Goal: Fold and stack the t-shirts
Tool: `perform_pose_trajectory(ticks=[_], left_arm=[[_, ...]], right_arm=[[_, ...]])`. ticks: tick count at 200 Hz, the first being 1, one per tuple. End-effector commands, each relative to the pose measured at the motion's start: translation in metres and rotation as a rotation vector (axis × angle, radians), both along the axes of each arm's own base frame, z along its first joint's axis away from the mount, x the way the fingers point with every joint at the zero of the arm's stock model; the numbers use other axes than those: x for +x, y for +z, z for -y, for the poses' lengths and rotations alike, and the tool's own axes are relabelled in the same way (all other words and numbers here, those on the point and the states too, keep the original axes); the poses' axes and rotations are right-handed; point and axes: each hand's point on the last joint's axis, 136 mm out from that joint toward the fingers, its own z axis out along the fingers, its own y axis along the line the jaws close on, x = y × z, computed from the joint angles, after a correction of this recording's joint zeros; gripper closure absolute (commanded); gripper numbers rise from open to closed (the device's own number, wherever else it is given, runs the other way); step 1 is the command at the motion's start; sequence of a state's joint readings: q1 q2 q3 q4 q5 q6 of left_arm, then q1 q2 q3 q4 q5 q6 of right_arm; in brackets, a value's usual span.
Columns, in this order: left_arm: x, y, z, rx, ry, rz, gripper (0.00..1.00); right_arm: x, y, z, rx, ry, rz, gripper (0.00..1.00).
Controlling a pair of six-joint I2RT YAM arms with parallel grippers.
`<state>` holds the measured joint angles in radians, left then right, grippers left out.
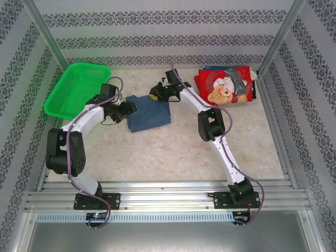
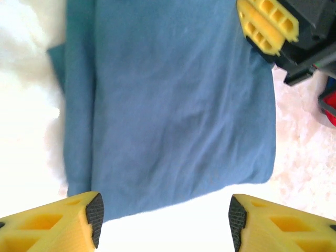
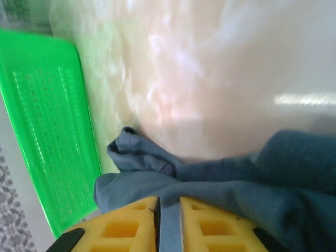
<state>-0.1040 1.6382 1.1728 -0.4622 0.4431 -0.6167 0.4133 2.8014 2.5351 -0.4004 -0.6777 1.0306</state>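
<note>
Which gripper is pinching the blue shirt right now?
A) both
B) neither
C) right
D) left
C: the right gripper is shut on a fold of the blue shirt, while the left gripper is wide open with nothing clamped in it.

The left arm (image 1: 86,116) and right arm (image 1: 229,161) share white links, black joints and yellow jaws.

No legible text or labels.
</note>
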Motion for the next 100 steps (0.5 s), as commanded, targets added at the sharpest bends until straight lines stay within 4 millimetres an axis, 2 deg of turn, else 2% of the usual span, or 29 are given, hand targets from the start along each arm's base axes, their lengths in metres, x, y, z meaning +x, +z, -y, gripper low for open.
perform_pose_trajectory(ticks=[1,11,29,50,58,62,76,100], left_arm=[[-0.006,0.015,0.000,0.025,0.000,0.050,0.32],[-0.011,0.017,-0.002,0.036,0.000,0.051,0.31],[-0.012,0.026,-0.001,0.031,0.007,0.067,0.27],[-0.003,0.036,0.008,0.018,0.004,0.086,0.25],[0.002,0.038,0.014,0.026,-0.006,0.089,0.25],[0.005,0.038,0.017,0.033,-0.009,0.088,0.25],[0.015,0.035,0.031,0.042,-0.031,0.081,0.25],[0.034,0.019,0.059,0.053,-0.074,0.055,0.26]], right_arm=[[0.027,0.030,0.012,0.039,-0.056,0.096,0.70],[0.026,0.045,0.010,0.053,-0.038,0.120,0.65],[0.010,0.097,0.001,0.111,0.055,0.187,0.54],[-0.021,0.144,0.011,0.048,0.123,0.251,0.40],[-0.033,0.152,0.019,0.023,0.134,0.250,0.36],[-0.037,0.155,0.026,0.001,0.130,0.248,0.34],[-0.054,0.146,0.056,-0.129,0.116,0.217,0.32],[-0.078,0.108,0.097,-0.323,0.135,0.131,0.31]])
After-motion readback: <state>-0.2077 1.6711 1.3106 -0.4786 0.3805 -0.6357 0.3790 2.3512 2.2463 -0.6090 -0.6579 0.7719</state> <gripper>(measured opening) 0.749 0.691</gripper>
